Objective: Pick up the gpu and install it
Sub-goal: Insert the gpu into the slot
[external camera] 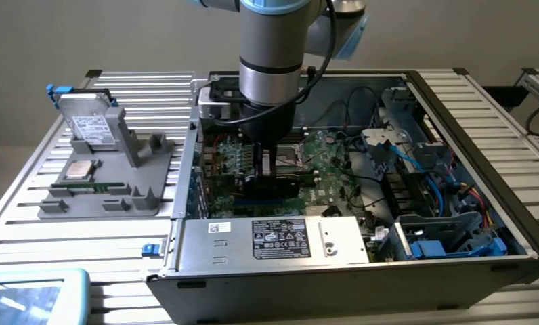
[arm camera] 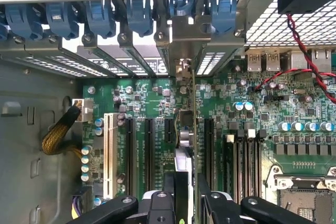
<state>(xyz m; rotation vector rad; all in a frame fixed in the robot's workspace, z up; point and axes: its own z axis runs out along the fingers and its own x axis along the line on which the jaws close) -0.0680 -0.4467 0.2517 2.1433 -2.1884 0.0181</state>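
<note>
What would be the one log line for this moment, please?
gripper: shut on gpu | place: inside case, over motherboard | gpu: on edge | seated: cannot tell

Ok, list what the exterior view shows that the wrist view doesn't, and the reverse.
Exterior view: a silver hard drive with white label on a grey holder, and the silver power-supply box. Wrist view: a white expansion slot, a row of blue plastic slot clips, red-and-black twisted wires. Shared: the green motherboard and the gripper shut on the thin black gpu card, standing on edge.
</note>
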